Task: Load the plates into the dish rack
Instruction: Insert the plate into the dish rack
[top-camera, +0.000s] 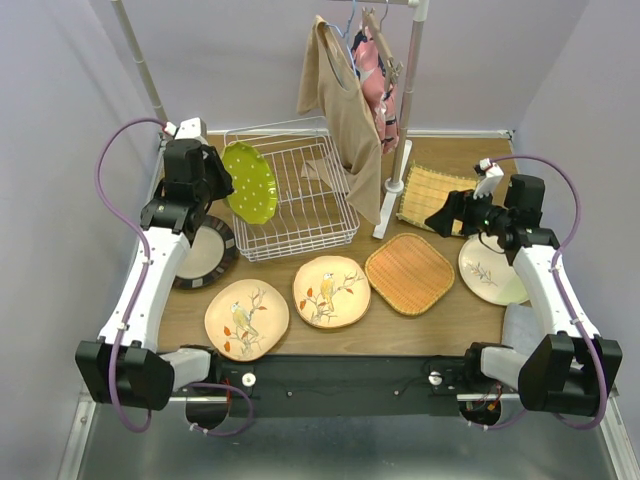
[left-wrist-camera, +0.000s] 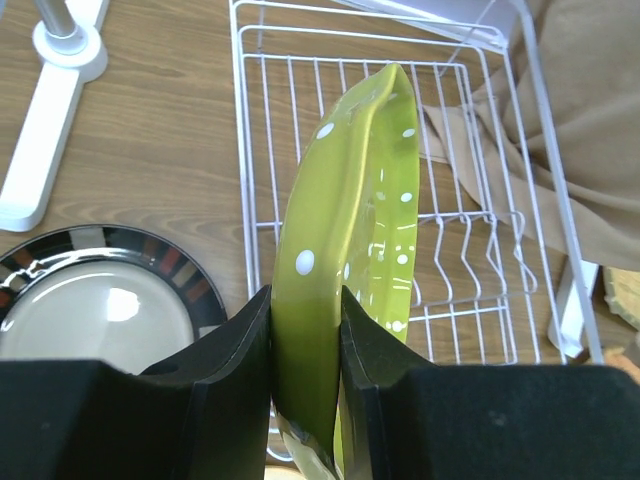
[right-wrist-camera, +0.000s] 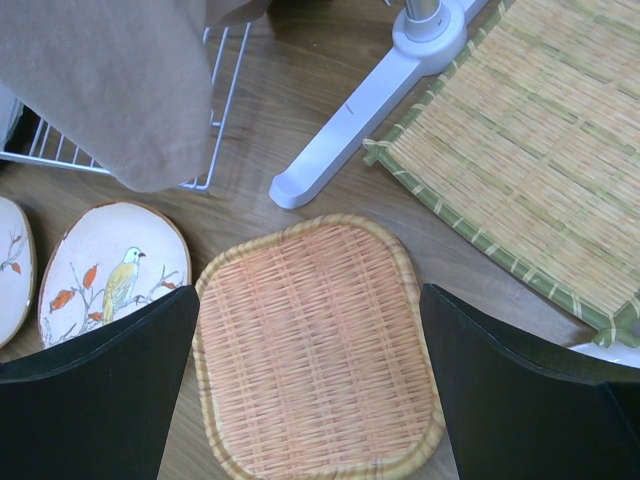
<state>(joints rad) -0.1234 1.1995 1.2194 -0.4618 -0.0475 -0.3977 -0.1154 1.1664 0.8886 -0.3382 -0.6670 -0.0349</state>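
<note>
The green plate (left-wrist-camera: 350, 250) is shining, smooth and glossy. The rack (left-wrist-camera: 460, 215) is looking like thin white coated wire. The table (left-wrist-camera: 150, 150) is showing brown wood grain. The orange plate (right-wrist-camera: 315, 350) is looking rough and woven. The tan shirt (top-camera: 345, 120), upper middle, is hanging as soft cloth.

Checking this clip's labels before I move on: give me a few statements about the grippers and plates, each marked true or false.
1. The left gripper is shut on the lime dotted plate. True.
2. The right gripper holds the orange woven plate. False: it is open and empty, and that plate lies flat on the table.
3. The dark-rimmed plate stands in the dish rack. False: it lies flat on the table, left of the rack.
4. Two bird-painted plates lie flat on the table. True.
</note>
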